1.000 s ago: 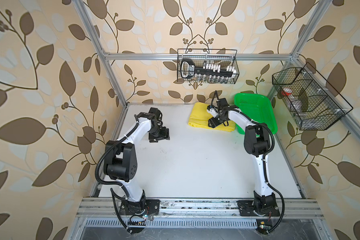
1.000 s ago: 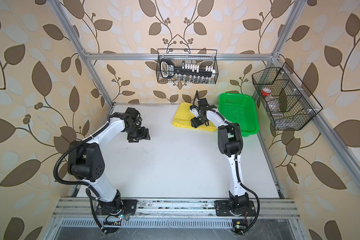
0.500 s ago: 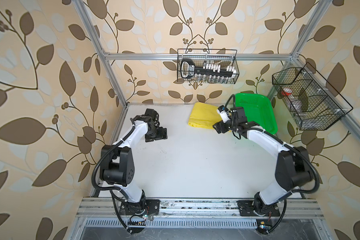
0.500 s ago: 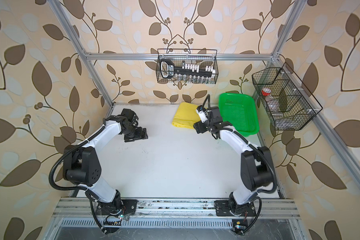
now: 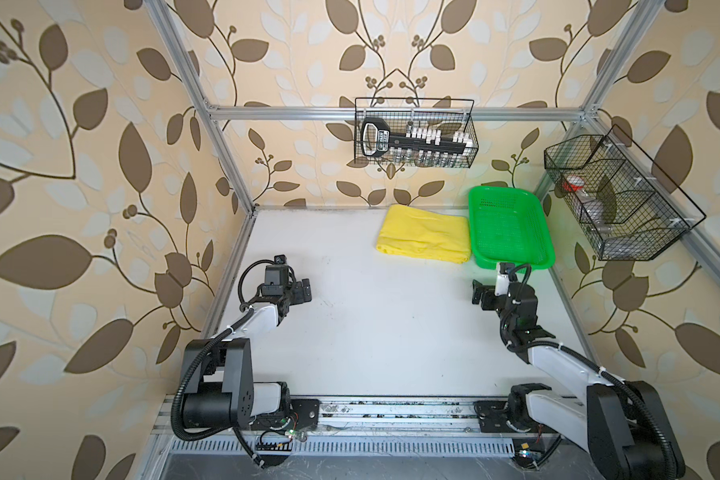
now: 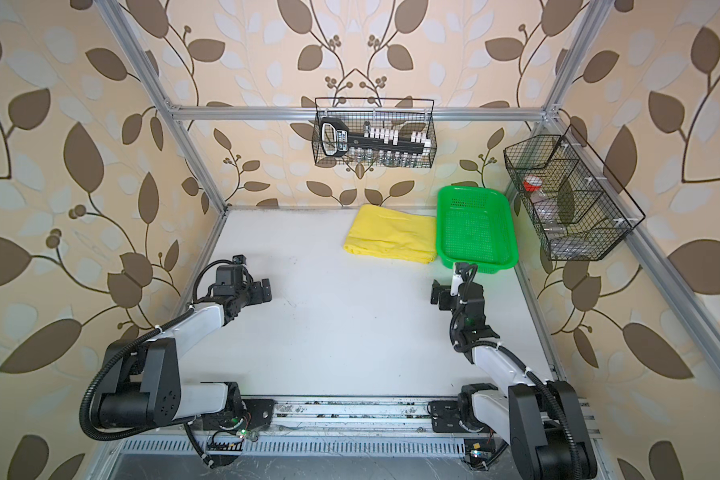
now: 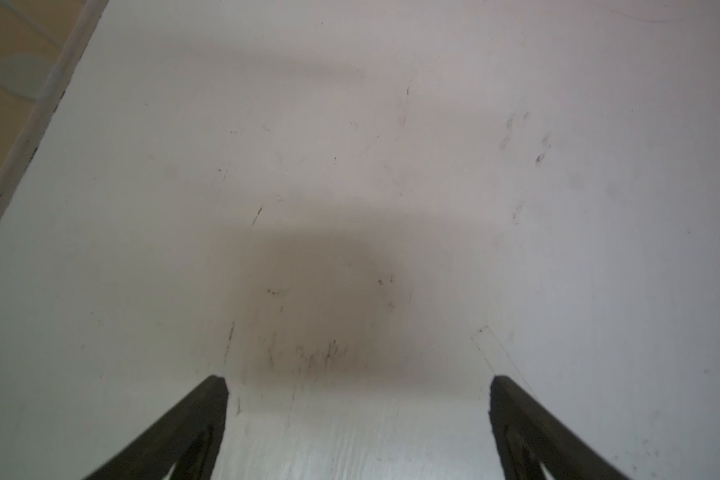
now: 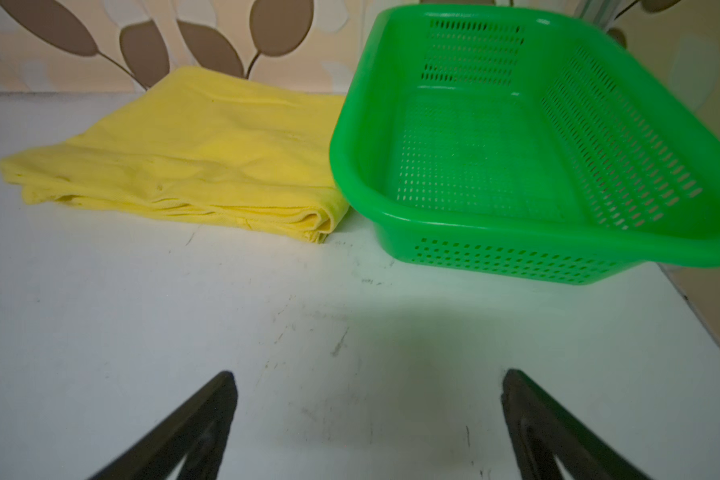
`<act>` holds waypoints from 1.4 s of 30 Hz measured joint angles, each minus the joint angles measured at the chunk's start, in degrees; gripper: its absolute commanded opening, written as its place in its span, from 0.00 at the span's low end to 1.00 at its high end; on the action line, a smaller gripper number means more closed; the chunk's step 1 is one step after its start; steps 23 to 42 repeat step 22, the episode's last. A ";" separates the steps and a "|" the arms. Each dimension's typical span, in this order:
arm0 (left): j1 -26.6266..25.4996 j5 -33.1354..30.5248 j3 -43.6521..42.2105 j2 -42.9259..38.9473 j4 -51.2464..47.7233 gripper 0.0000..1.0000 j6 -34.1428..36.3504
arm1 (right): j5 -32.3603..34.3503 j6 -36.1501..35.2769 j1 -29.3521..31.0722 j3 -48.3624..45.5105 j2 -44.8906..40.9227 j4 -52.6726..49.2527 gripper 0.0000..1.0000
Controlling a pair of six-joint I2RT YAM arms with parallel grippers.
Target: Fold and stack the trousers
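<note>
Right wrist view: one folded pair of yellow trousers (image 8: 192, 162) beside one green basket (image 8: 433, 224).
Two grippers, left gripper (image 7: 358, 380) and right gripper (image 8: 368, 378), jaws spread wide, holding nothing.

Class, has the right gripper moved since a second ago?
Yes. The right gripper drew back from the trousers to the near end of the basket.

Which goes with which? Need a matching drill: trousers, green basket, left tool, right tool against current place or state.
1. trousers
2. green basket
3. left tool
4. right tool

A. open, just in front of the basket
B. folded, lying flat
C. empty, back right corner
D. open, on the left side, nothing near it

Pairs: 1-B, 2-C, 3-D, 4-A
</note>
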 measured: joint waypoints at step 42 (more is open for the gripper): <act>0.33 0.24 -5.07 8.13 25.86 0.99 0.28 | 2.10 -1.11 -0.46 -5.40 14.19 29.49 1.00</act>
